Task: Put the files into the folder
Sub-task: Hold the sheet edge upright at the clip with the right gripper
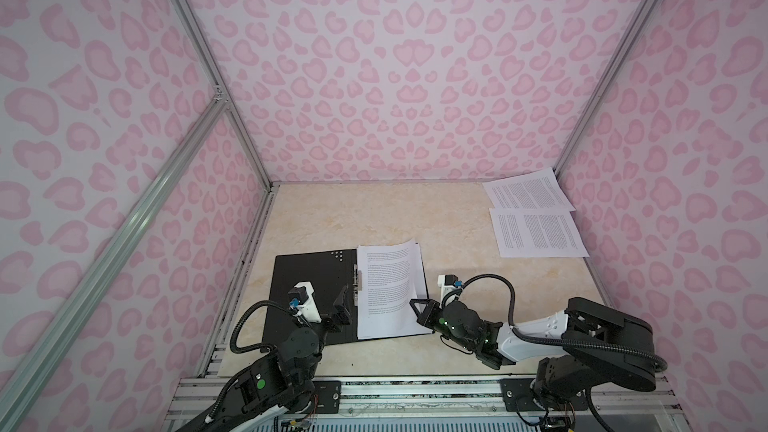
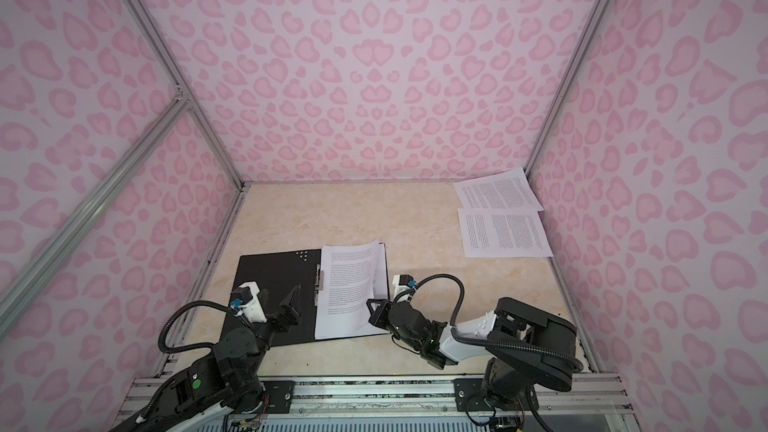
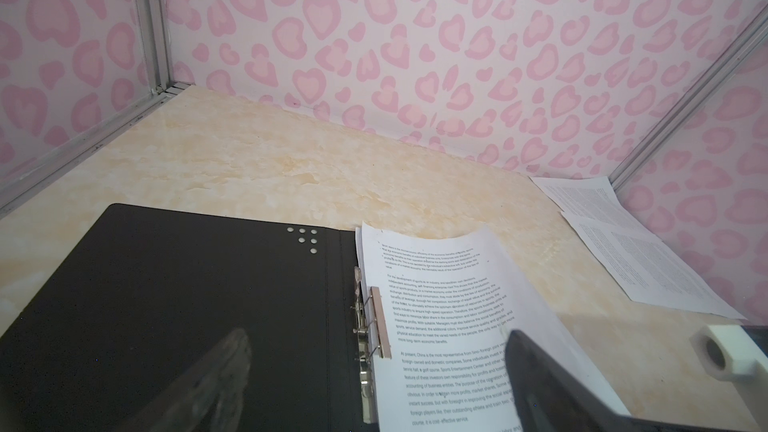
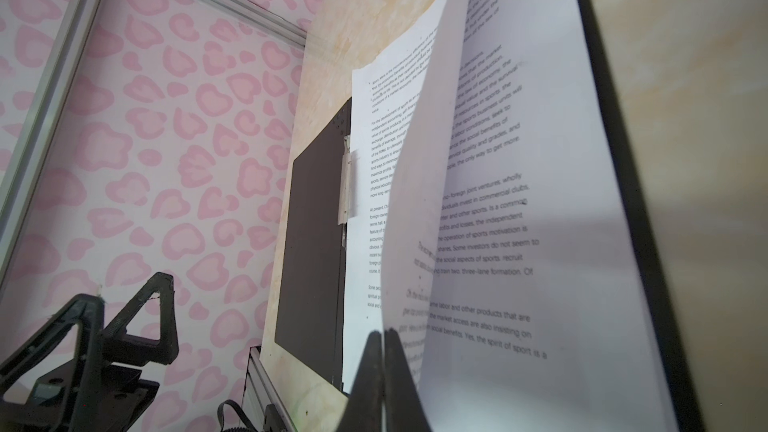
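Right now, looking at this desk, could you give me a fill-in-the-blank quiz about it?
The folder lies open, its inside coloured ____.
____ loose sheets lie apart in the table's far right corner.
The left gripper hovers over the folder with jaws ____.
The right gripper is shut on the top sheet, which lies on the folder's ____ half.
Missing words: black; two; open; right.

A beige marbled tabletop (image 1: 374, 218) is enclosed on three sides by walls (image 1: 395, 56) printed with pink heart-like spots; aluminium frame bars (image 1: 218, 93) are fitted along the wall corners
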`<state>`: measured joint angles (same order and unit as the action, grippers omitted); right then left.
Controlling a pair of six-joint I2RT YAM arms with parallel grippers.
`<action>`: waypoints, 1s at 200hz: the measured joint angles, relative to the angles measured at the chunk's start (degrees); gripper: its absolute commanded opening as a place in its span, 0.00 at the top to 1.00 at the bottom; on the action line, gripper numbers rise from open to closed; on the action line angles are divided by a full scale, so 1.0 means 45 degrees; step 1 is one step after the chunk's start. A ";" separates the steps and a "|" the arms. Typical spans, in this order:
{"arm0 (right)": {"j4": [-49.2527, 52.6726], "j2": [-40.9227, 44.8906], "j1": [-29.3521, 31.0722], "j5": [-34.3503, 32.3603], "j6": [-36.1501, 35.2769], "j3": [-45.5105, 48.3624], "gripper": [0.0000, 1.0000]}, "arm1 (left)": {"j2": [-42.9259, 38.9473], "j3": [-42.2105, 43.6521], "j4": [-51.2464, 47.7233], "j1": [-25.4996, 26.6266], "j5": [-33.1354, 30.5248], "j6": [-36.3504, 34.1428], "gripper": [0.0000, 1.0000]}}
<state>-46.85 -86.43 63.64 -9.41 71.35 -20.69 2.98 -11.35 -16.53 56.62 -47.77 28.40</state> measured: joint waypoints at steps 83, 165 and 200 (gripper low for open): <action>0.0019 0.0141 0.0112 -0.0049 -0.0010 0.0097 0.76 | 0.0039 0.0000 0.0073 0.0000 -0.0005 0.0000 0.03; 0.0495 0.0185 0.0102 -0.0029 -0.0102 0.0092 0.46 | 0.0039 0.0000 0.0073 0.0000 -0.0005 0.0000 0.03; 0.0981 0.0345 0.0092 -0.0005 -0.0185 0.0092 0.39 | 0.0039 0.0000 0.0073 0.0000 -0.0005 0.0000 0.03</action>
<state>-42.44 -84.88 64.05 -9.43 70.52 -20.27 3.16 -11.35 -16.21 56.62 -47.79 28.40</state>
